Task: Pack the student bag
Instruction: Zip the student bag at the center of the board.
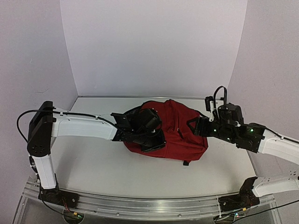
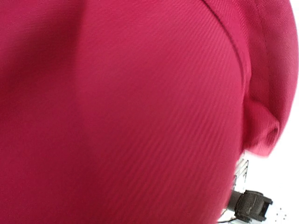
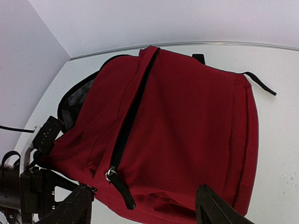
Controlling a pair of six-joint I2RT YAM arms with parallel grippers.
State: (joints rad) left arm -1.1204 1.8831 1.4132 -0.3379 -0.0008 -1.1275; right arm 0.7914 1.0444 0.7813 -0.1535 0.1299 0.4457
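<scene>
Dark-red fabric filled most of the left wrist view, with a folded seam at the upper right and a small dark part, too unclear to name, at the lower right corner. The bag (image 1: 180, 128) lay on its side in the middle of the white worktop (image 1: 103, 163), between the two arms.

The left end effector (image 1: 147, 133) sat against the bag's left end, on top of the cloth. Its fingers were hidden in both views, so I could not tell whether it was open or closed.

The right end effector (image 3: 144, 189) was at the bag's right edge. Its two fingers (image 3: 212, 207) were spread wide apart and gripped nothing, and the bag's near edge lay just beyond them.

From the right wrist, a black zip (image 3: 128, 121) ran along the bag and looked done up, with its metal pull (image 3: 110, 173) at the near end. Grey lining (image 3: 77, 100) showed at an opening on the bag's left side. A thin black strap (image 3: 259, 83) trailed off the bag's far right corner onto the worktop.
</scene>
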